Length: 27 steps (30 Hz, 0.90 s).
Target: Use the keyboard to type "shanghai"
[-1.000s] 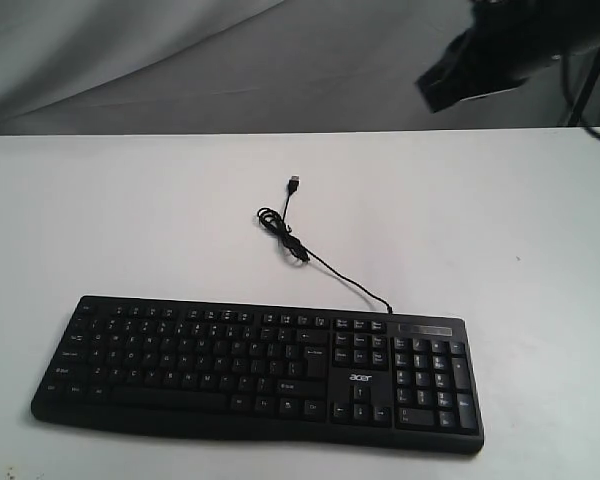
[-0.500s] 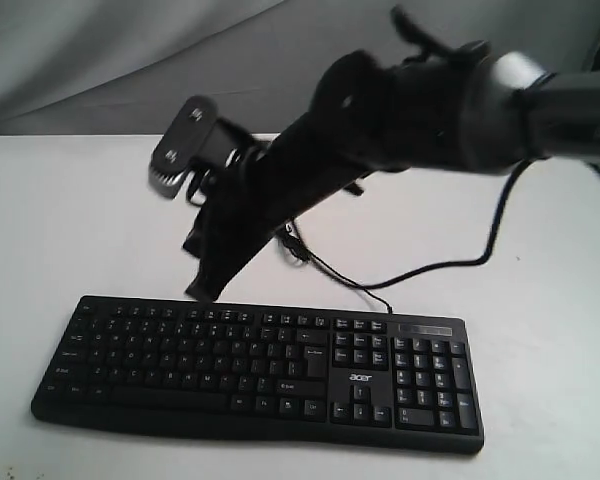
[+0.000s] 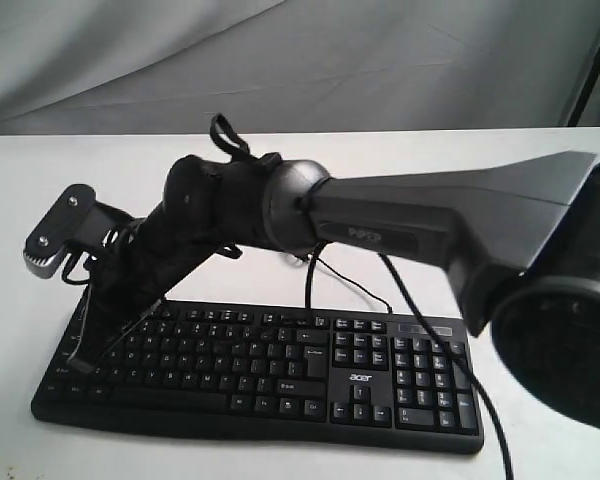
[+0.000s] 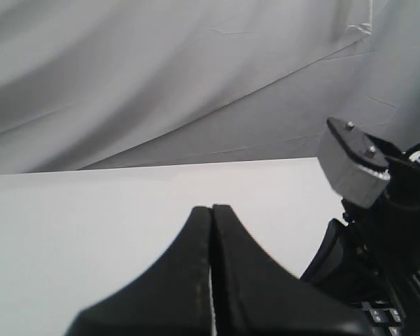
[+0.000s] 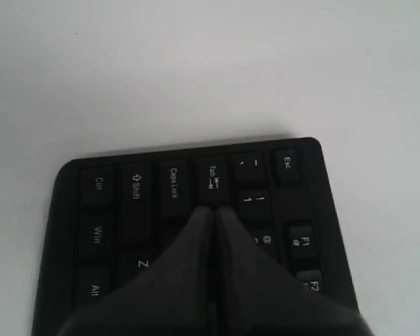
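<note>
The black keyboard (image 3: 280, 372) lies along the front of the white table, its thin cable (image 3: 352, 283) running back behind it. My right arm reaches across from the right, and its gripper (image 3: 80, 362) is shut with the tips down over the keyboard's left end. In the right wrist view the shut gripper (image 5: 214, 210) points at the keys just beside Tab (image 5: 211, 179), on the keyboard (image 5: 133, 185). Whether it touches a key I cannot tell. My left gripper (image 4: 211, 208) is shut on nothing, above bare table, and does not show in the exterior view.
The white table (image 3: 334, 264) extends behind and to both sides of the keyboard. A grey cloth backdrop (image 3: 280, 60) hangs behind it. The right arm's wrist camera block (image 4: 353, 164) shows in the left wrist view. The arm's own cable (image 3: 450, 370) droops over the number pad.
The right arm swung in from the upper right, crossed the table and came down to the keyboard's left end. The keyboard has not moved.
</note>
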Available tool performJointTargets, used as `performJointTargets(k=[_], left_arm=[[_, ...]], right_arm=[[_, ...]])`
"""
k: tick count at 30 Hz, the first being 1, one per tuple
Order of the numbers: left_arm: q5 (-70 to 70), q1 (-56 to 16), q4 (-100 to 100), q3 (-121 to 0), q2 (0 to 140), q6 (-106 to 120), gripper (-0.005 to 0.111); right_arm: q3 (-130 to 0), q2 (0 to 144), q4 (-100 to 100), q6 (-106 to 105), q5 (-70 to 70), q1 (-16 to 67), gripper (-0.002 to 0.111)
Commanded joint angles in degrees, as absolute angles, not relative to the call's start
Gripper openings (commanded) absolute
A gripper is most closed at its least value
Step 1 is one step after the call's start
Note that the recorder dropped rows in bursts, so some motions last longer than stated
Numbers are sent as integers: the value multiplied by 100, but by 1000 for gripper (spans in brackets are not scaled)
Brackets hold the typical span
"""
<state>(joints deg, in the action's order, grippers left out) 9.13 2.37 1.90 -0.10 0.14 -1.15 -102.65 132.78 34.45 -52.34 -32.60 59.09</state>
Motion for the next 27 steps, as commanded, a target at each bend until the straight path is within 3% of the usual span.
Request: performJointTargets(k=[1, 27], left_arm=[[879, 200, 190, 0, 0, -131, 0], [879, 200, 190, 0, 0, -131, 0]], right_arm=[[-10478, 13442, 2653, -4493, -3359, 6060, 0], [-10478, 13568, 2041, -3900, -3400, 6224, 0]])
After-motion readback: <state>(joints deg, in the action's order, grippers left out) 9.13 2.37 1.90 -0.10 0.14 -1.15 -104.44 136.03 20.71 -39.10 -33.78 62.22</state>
